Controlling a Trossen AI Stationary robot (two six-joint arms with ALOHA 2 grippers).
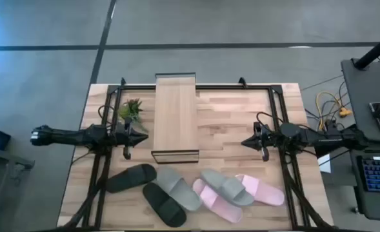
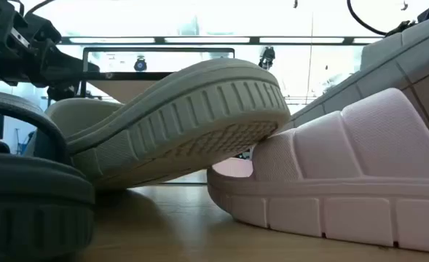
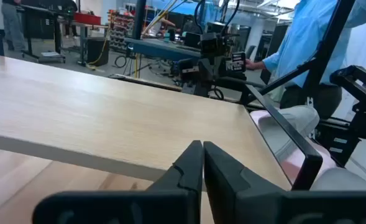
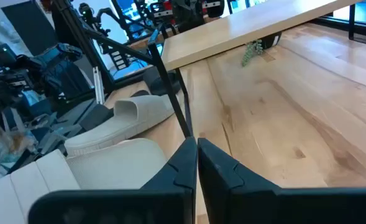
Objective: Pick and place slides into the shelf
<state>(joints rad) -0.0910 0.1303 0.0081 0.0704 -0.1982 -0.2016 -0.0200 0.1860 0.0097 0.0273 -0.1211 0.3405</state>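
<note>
Left gripper (image 3: 202, 163) pinched empty, low view fills with slides (image 2: 199, 109)

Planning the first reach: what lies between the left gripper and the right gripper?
In the high view the shelf stands between the left gripper and the right gripper, both with jaws shut. The slides lie nearer the table's front edge, outside that stretch.

Small green plant (image 1: 131, 109) on the table (image 1: 241, 116); perhaps a keyboard (image 1: 378, 174) off to the right
</note>
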